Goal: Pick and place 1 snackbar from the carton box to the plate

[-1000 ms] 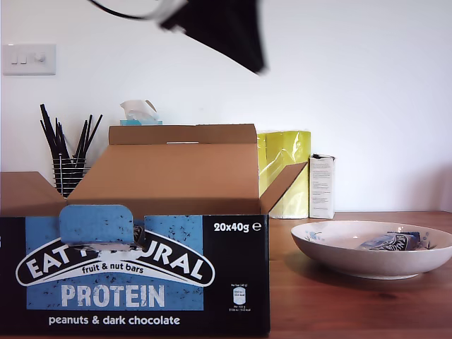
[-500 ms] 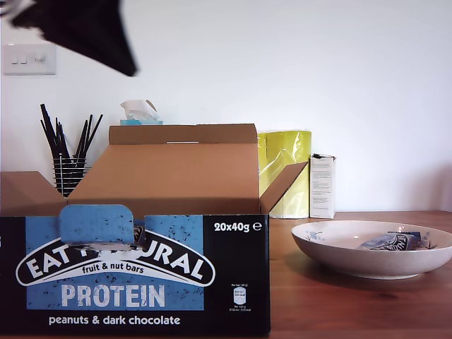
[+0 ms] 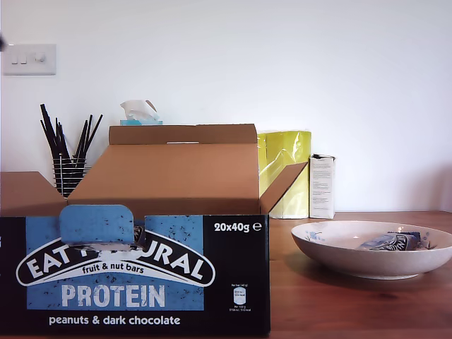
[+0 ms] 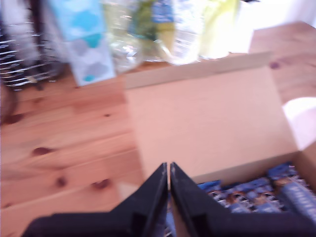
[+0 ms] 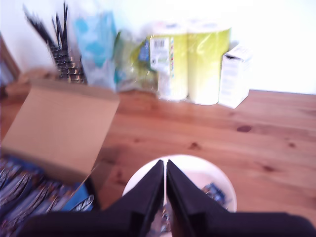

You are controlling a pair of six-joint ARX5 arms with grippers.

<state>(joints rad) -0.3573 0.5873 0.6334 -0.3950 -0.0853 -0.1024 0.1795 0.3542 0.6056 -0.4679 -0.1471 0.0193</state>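
Wooden counter (image 5: 276,123) below, and my first hand (image 4: 169,170), pinched shut on nothing, hangs over the carton box (image 4: 207,123), where light, crinkly, slippery snackbars (image 4: 247,192) just beneath want gripping across the flat middle.

Both arms end alike, my first gripper (image 4: 169,168) and my second gripper (image 5: 165,165) each a pair of matte black, wedge-shaped plastic fingers that taper from a broad dark base to thin pointed tips, plain and smooth with no visible markings.
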